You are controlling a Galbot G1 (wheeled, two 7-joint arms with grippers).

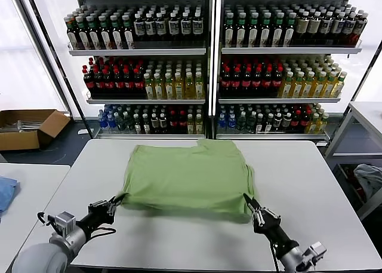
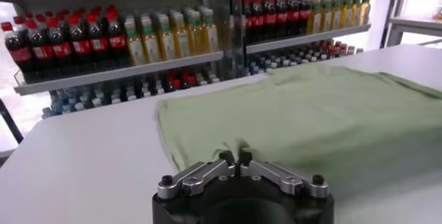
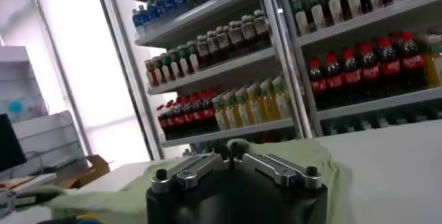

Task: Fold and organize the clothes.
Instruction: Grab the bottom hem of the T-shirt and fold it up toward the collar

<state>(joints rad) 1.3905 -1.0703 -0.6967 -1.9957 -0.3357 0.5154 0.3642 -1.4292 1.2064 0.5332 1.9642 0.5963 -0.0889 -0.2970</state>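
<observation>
Nearest the head camera, the left gripper [image 1: 114, 203] and the right gripper [image 1: 249, 202] are each clamped on a near corner of the clothes [image 1: 185, 176]. The clothes, their near edge held up, are near the centre of the white table [image 1: 322, 183], already partly folded into a rough rectangle. The fabric is judged light, soft and limp; it sags wherever unsupported. Grasp points: both near corners, pinched together through all layers at the hem.
</observation>
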